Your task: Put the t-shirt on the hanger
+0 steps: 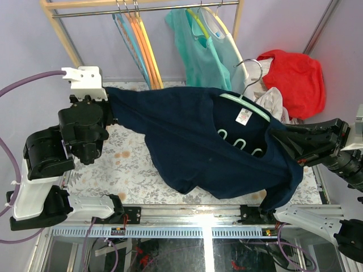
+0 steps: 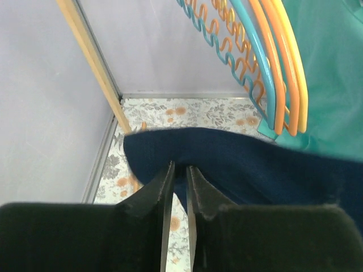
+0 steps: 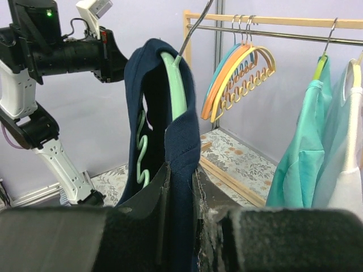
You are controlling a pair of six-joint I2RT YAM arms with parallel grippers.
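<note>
Navy t-shirt (image 1: 193, 141) spans left to right above the tabletop (image 1: 130, 164), between the left claw (image 2: 180, 168), nipped shut on its left edge, and the right claw (image 3: 181, 170), clamped on cloth beside the hanger (image 1: 245, 105) lodged in its neck.

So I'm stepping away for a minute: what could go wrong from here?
1. The left gripper pinches only an edge of the t-shirt; stretched cloth might slip free.
2. The hanger hooks on nothing, seemingly held only through cloth in the right gripper; it may tilt or drop out.
</note>
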